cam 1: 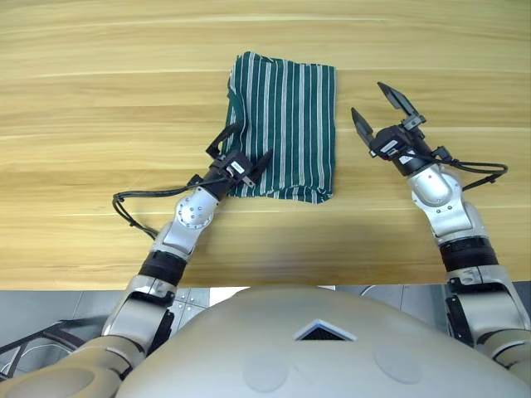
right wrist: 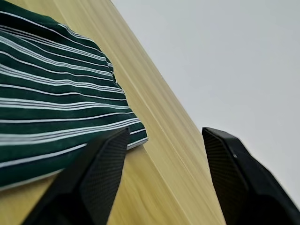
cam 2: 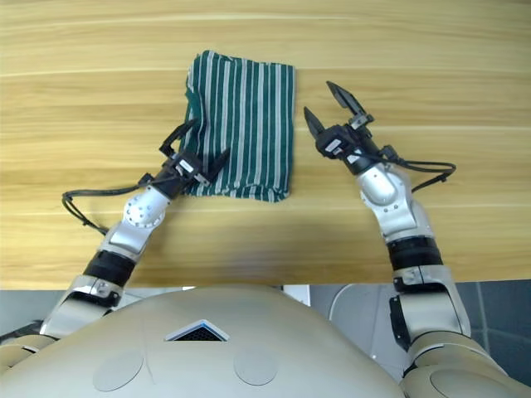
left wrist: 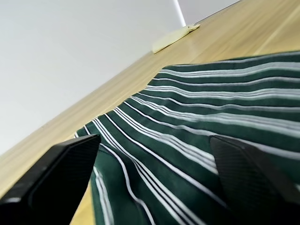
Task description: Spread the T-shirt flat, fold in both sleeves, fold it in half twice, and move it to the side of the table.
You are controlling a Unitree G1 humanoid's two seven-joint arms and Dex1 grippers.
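Observation:
The dark green T-shirt (cam 1: 286, 124) with thin white stripes lies folded into a compact rectangle on the wooden table (cam 1: 99, 99). My left gripper (cam 1: 241, 153) stands open at the shirt's near left corner, one finger over the cloth and one beside its left edge. In the left wrist view the striped fabric (left wrist: 206, 136) spreads between the two black fingers (left wrist: 56, 173). My right gripper (cam 1: 383, 114) is open just right of the shirt, lifted off the table with nothing in it. The right wrist view looks across the shirt's edge (right wrist: 56, 117).
Bare wood stretches to the left, right and far side of the shirt. The table's near edge (cam 1: 265, 286) runs close to my body. A black cable (cam 1: 141, 199) loops from the left wrist over the tabletop.

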